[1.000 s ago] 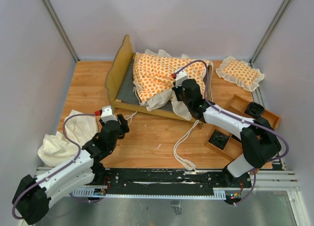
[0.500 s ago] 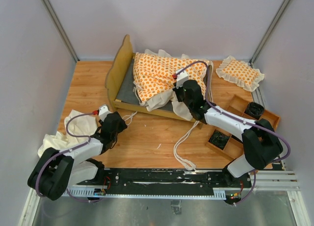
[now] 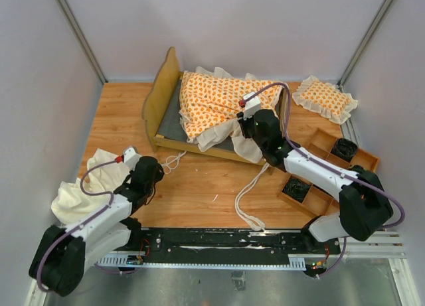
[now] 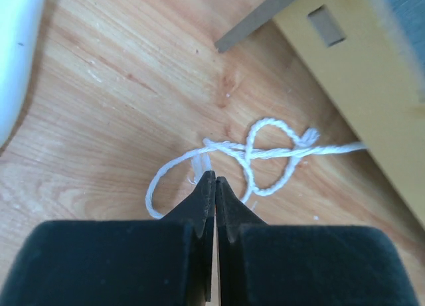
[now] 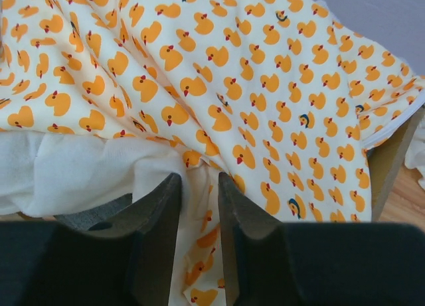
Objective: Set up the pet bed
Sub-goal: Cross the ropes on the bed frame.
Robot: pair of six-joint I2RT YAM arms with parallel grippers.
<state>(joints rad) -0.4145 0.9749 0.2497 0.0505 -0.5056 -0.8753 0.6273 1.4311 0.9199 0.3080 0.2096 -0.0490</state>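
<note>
Top external view: we see the bed frame (image 3: 161, 99) at about 12 o'clock on the desk (image 3: 199, 186), with its scalloped headboard on the 9 o'clock side. The duck-print cushion (image 3: 219, 101) lies rumpled over the grey base (image 3: 172, 120). It covers the half toward 3 o'clock and leaves a grey strip bare beside the headboard. A small pillow (image 3: 325, 99) of the same print sits at 2 o'clock, apart from the bed. A cream cloth (image 3: 74, 201) is heaped at 8 o'clock, and a wooden tray (image 3: 327, 141) with compartments stands at 4 o'clock. A long cord (image 3: 247, 198) trails from the bed's near side toward 6 o'clock.

In the left wrist view, the left claw (image 4: 210, 178) is pressed fully together. Its tips sit low over the desk, right at the looped end of a thin white tie string (image 4: 265, 153) that runs off toward the frame at 3 o'clock. We cannot tell whether a strand is pinched.

In the right wrist view, the right claw (image 5: 199, 178) stands narrowly parted over the cushion's near edge, where print meets the white ruffle (image 5: 80, 170). Fabric shows through the gap, and we see none of it clamped.
</note>
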